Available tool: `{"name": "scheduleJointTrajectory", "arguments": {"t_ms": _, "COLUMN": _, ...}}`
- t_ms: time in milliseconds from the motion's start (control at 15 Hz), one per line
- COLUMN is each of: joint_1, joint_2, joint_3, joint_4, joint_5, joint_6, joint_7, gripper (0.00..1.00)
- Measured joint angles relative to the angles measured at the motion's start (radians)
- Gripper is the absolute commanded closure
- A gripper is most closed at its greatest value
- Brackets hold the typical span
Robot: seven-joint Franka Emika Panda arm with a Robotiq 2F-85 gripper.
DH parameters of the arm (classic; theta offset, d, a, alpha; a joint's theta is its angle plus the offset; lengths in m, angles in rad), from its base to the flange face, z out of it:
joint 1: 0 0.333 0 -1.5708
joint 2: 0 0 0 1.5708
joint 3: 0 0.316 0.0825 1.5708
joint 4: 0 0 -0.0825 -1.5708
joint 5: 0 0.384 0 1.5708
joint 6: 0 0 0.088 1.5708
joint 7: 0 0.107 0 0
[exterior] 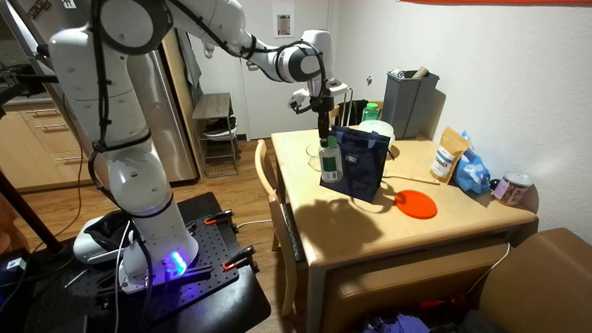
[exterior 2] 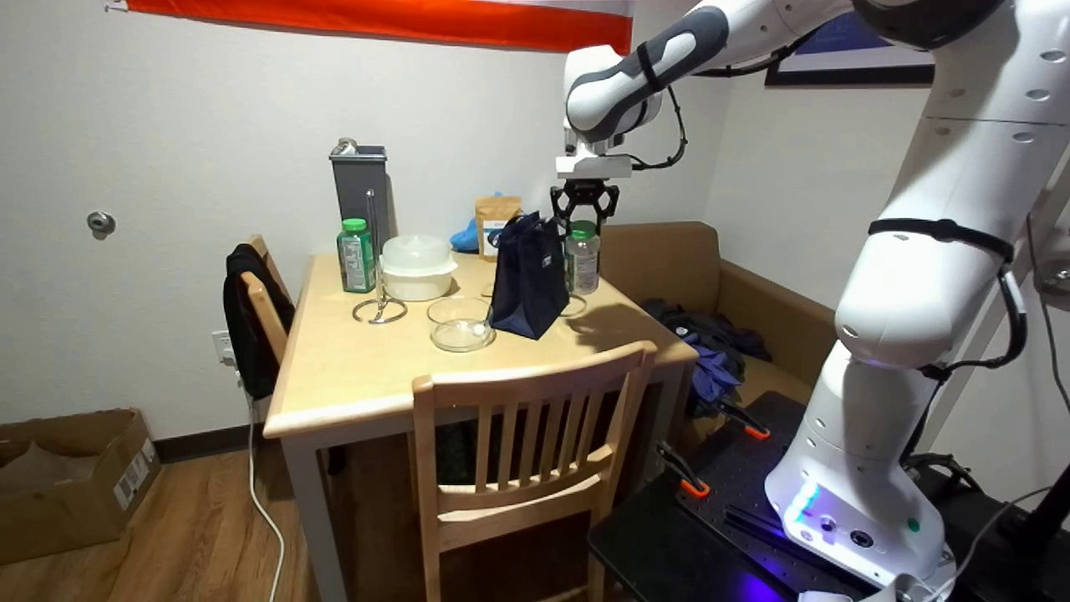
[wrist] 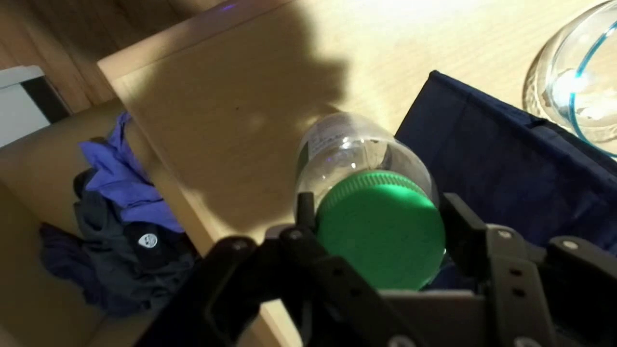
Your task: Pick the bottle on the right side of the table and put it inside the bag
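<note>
The bottle, clear with a green cap, shows in both exterior views [exterior: 330, 164] [exterior 2: 583, 261] and fills the middle of the wrist view [wrist: 366, 149]. My gripper [exterior: 324, 136] is shut on it around the cap, one finger on each side, as the wrist view shows [wrist: 380, 214]. The bottle hangs upright and seems raised over the table [exterior: 333, 245], its shadow lying apart from it. The navy bag [exterior: 358, 169] stands upright on the table, right beside the bottle; it also shows at the right in the wrist view [wrist: 491, 159]. Inside of the bag is hidden.
A glass bowl [exterior 2: 461, 326] stands near the bag. A metal holder [exterior 2: 380, 276], a white container [exterior 2: 416, 267] and another green bottle [exterior 2: 357, 255] stand beyond. An orange disc [exterior: 416, 204], a wooden chair [exterior 2: 535, 418], a brown pouch [exterior: 446, 157] and a jar [exterior: 512, 188] are around.
</note>
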Motion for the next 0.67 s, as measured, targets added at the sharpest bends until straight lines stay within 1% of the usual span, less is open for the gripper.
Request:
{"name": "scheduleJointTrajectory", "arguments": {"t_ms": 133, "joint_1": -0.001, "joint_2": -0.072, "joint_3": 0.011, "joint_4": -0.005, "joint_5": -0.036, "joint_6": -0.03, "joint_7": 0.0, "gripper": 0.6}}
{"name": "scheduleJointTrajectory", "arguments": {"t_ms": 333, "joint_1": -0.003, "joint_2": -0.162, "joint_3": 0.041, "joint_4": -0.007, "joint_5": -0.048, "joint_6": -0.033, "joint_7": 0.0, "gripper": 0.6}}
{"name": "scheduleJointTrajectory", "arguments": {"t_ms": 667, "joint_1": -0.006, "joint_2": -0.231, "joint_3": 0.097, "joint_4": 0.01, "joint_5": -0.053, "joint_6": -0.002, "joint_7": 0.0, "gripper": 0.6}}
